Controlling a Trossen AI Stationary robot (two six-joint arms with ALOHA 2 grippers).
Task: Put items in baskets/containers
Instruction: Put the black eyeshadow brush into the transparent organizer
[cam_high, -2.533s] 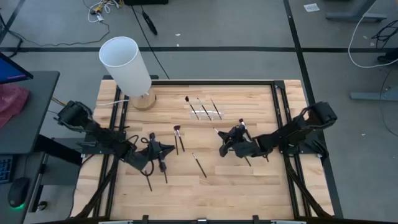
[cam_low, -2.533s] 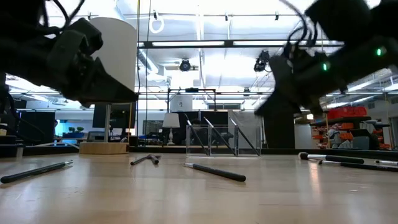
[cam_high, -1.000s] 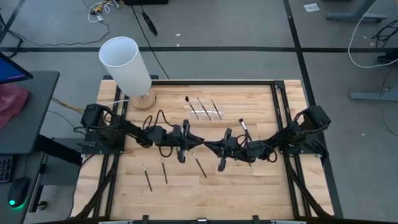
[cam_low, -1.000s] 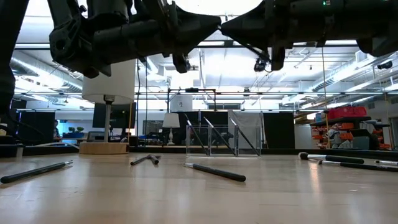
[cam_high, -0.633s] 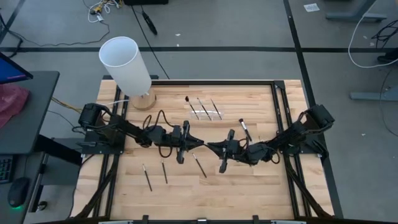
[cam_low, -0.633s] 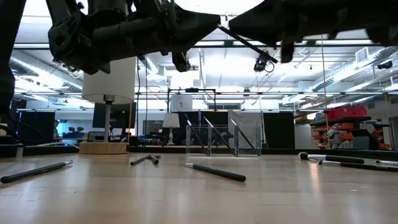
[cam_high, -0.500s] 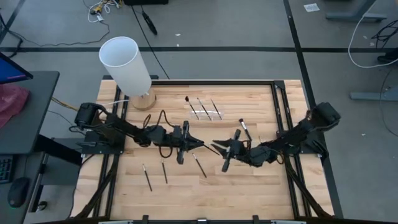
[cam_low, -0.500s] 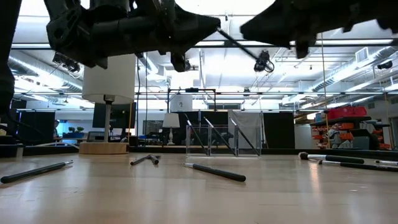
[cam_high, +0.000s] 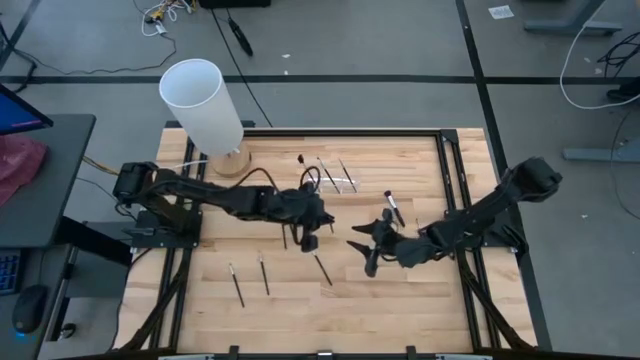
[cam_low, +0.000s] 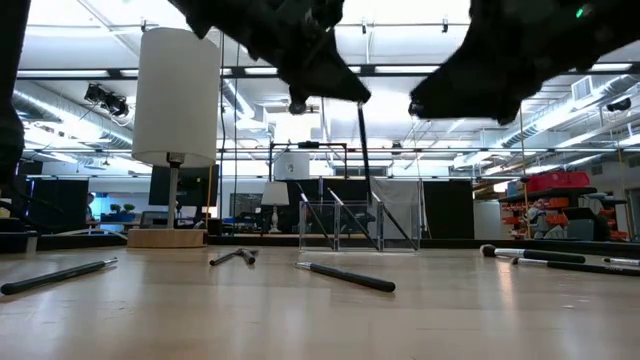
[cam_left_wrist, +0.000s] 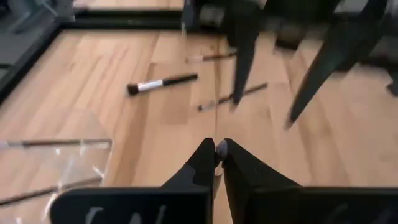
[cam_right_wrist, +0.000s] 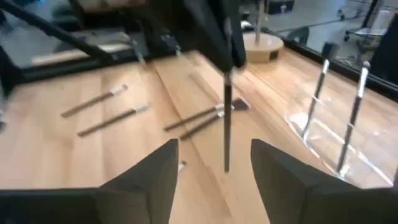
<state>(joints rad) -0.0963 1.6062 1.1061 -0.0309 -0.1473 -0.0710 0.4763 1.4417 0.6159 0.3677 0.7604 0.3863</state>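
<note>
a pale wooden table (cam_high: 400, 300) sits in a dark frame on a grey workshop floor, with a tall white cylinder (cam_high: 205, 105) on a wooden base at its far left corner. the left gripper (cam_high: 310, 228) reaches across to the middle of the table, its fingers pinched together on a brush (cam_low: 363, 165) that hangs almost straight down below them, clear of the wood; held by its upper end like this, it looks ready to be lowered upright into a container rather than laid flat. the clear holder (cam_high: 332, 180) stands just beyond the gripper toward the far edge, with three brushes already in it, their shafts leaning against its walls. so the carried brush is close to its goal but not yet over it.

the right gripper (cam_high: 368, 250) hovers just right of centre with its fingers spread wide and nothing between them, facing the brush in the left gripper, probably to take hold of it.

loose brushes still lie flat on the table: two on the near left (cam_high: 250, 278), three near the centre (cam_high: 324, 269), and three to the right (cam_high: 393, 208). those remain to be picked up.
</note>
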